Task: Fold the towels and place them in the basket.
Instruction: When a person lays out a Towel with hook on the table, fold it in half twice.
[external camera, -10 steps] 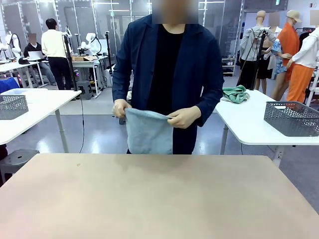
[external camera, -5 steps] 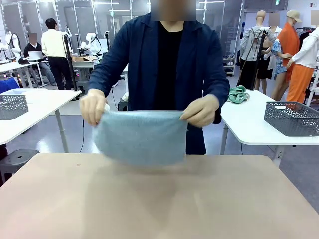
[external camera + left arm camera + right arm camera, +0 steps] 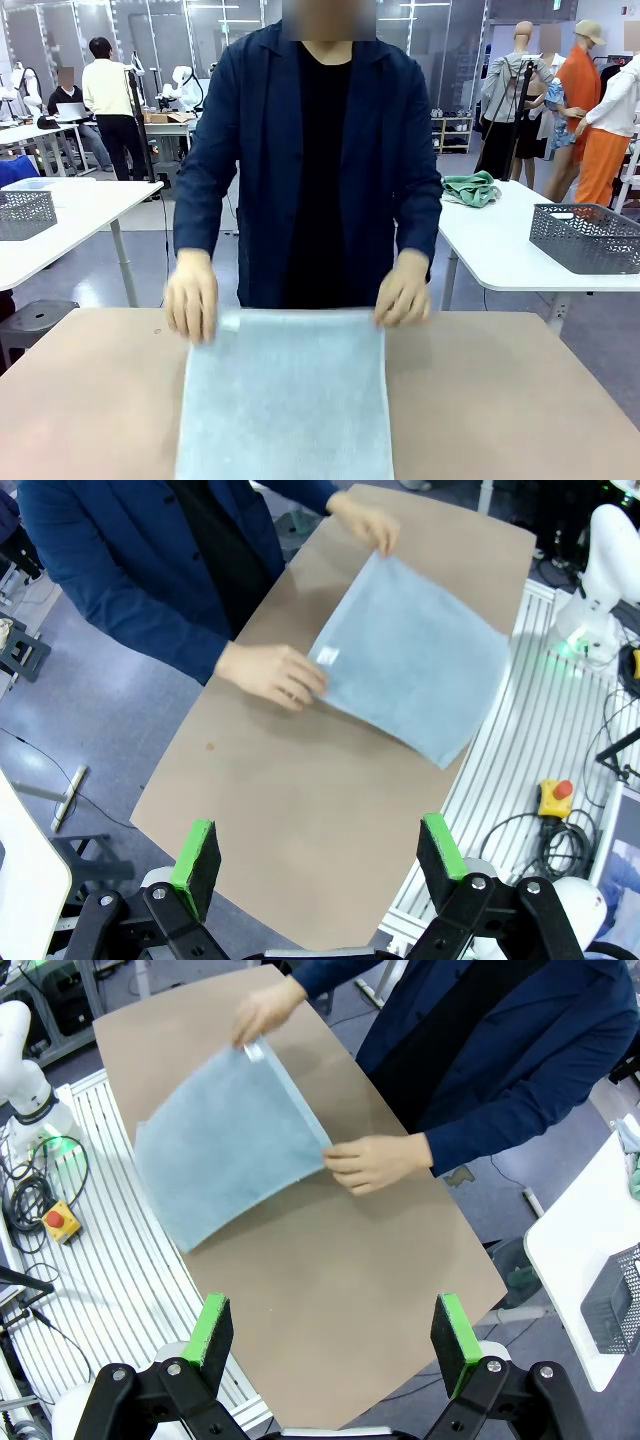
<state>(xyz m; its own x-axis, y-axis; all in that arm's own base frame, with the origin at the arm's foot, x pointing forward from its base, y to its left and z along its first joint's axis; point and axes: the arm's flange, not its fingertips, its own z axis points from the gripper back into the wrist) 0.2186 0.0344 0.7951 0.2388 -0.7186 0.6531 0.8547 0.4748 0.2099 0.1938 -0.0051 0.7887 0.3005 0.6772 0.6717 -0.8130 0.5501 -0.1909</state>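
Observation:
A pale grey-blue towel [image 3: 285,395] is being laid flat on the beige table [image 3: 500,400], and its near edge hangs a little over the table's near side. The person's two hands [image 3: 192,295] [image 3: 403,290] hold its far corners. In the left wrist view the towel [image 3: 415,660] lies well ahead of my left gripper [image 3: 318,850], which stands open and empty high above the table. My right gripper [image 3: 333,1332] is also open and empty, with the towel [image 3: 225,1140] far beyond it. A dark grey lattice basket [image 3: 585,238] stands on the white side table at the right. A crumpled green towel [image 3: 472,188] lies on the same table.
A second grey lattice basket [image 3: 25,213] sits on a white table at the left. The person stands close against the table's far edge. Cables and a red stop button [image 3: 58,1222] lie on the ribbed base below the near edge.
The person held the towel bunched at the waist, then stretched it out in the air, and now is laying it flat on the table. Both grippers stay open.

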